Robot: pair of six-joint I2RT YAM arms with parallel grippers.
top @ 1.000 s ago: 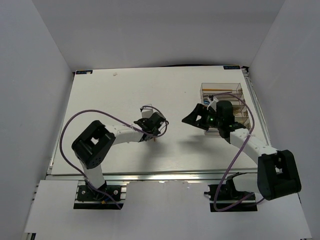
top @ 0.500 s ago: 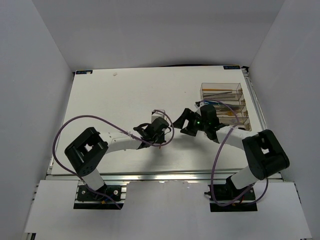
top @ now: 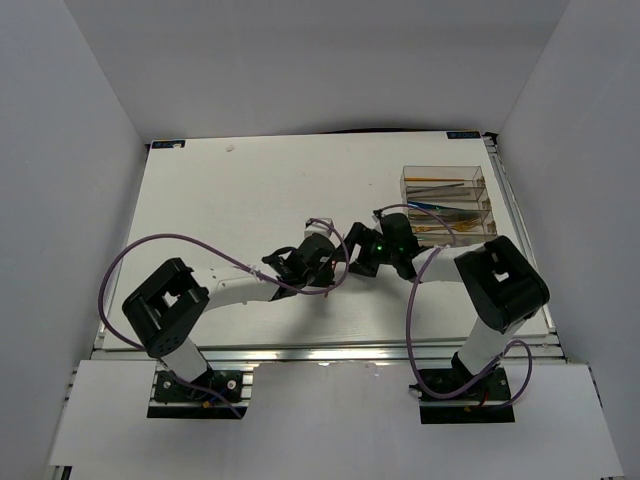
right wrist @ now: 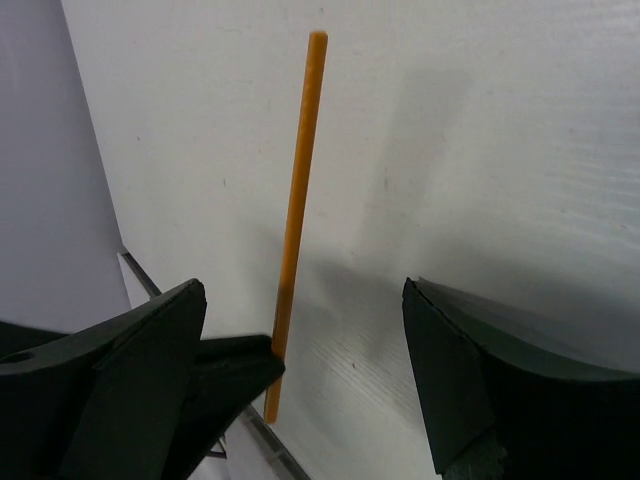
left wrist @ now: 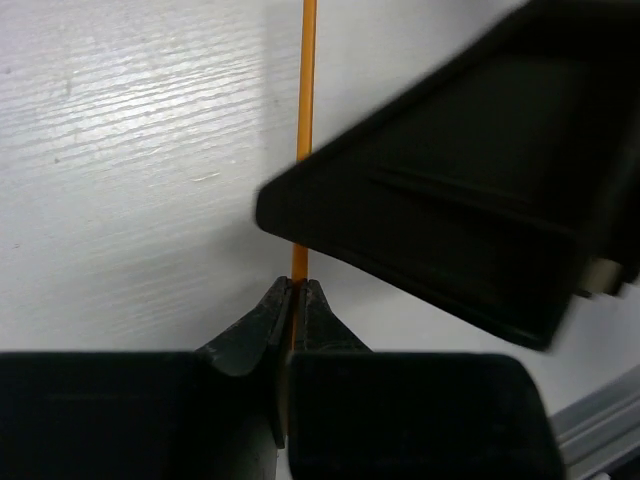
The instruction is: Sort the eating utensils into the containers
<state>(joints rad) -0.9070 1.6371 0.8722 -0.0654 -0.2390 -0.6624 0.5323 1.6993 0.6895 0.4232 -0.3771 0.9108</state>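
Note:
My left gripper [left wrist: 292, 292] is shut on an orange chopstick [left wrist: 305, 100], which sticks straight out ahead of its tips above the white table. In the top view the left gripper [top: 322, 268] sits mid-table, tip to tip with my right gripper [top: 357, 256]. The right gripper [right wrist: 305, 350] is open, and the same chopstick [right wrist: 300, 170] runs between its fingers [right wrist: 150, 380], nearer the left one and touching neither. The clear tray [top: 480, 185] of narrow compartments stands at the right and holds several utensils, gold, blue and orange.
The right gripper's dark finger [left wrist: 450, 220] crosses over the chopstick in the left wrist view. The left gripper's tip [right wrist: 235, 365] shows in the right wrist view. The table's metal front rail [top: 330, 350] lies some way nearer me than both grippers. Purple cables loop over both arms.
The right gripper has swung left, away from the tray, to meet the left gripper. The left gripper has moved right and a little nearer with the chopstick.

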